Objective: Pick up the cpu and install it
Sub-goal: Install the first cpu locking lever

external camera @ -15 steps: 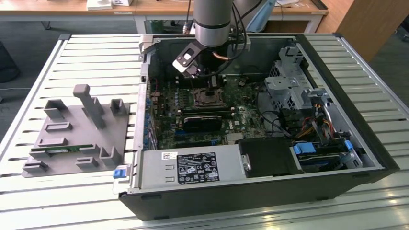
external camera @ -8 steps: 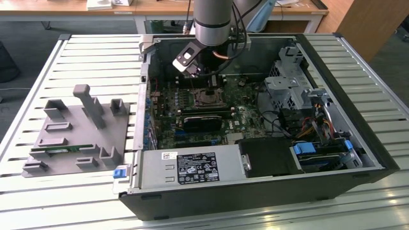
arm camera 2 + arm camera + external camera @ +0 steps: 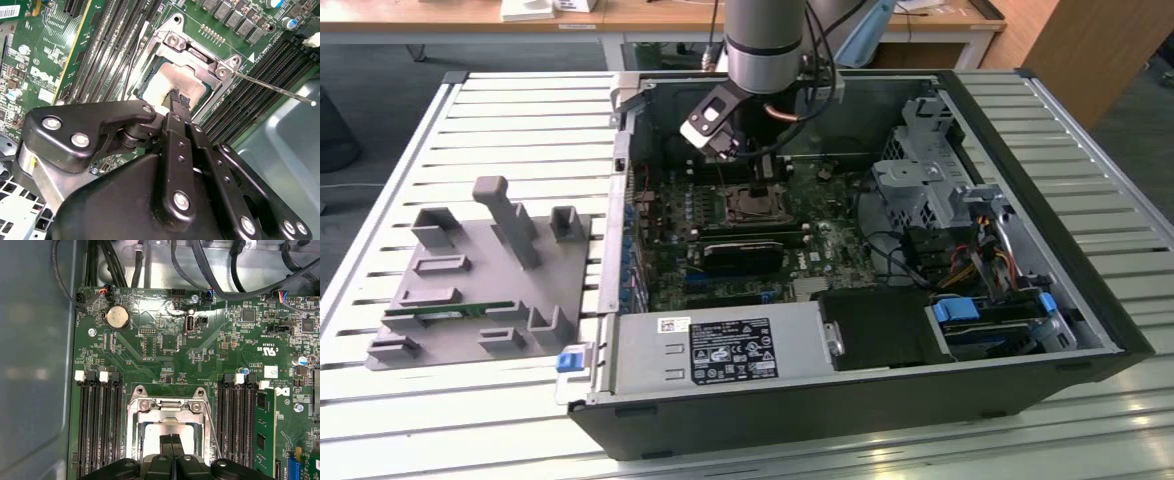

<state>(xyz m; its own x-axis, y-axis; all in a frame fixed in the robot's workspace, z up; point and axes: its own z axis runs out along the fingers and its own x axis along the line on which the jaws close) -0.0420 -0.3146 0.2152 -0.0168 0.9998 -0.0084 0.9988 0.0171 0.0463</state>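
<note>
The cpu (image 3: 172, 80) lies flat in the motherboard socket, its silver-grey top plate showing inside the metal socket frame (image 3: 197, 55). In the first wrist view the cpu (image 3: 150, 437) shows pale inside that frame (image 3: 167, 405). My gripper (image 3: 178, 98) hangs right over the chip with its two black fingers pressed together and nothing between them; I cannot tell whether the tips touch the plate. The same shut fingertips (image 3: 171, 440) meet over the socket's middle. In the exterior view the gripper (image 3: 736, 152) reaches down into the open computer case, above the socket (image 3: 754, 203).
The thin socket lever (image 3: 280, 89) sticks out sideways from the frame. Memory slots (image 3: 97, 425) flank the socket on both sides. A drive cage (image 3: 927, 180) and cables crowd the case's right in the exterior view. Outside, a grey holder block (image 3: 480, 270) carries a green memory stick (image 3: 440, 311).
</note>
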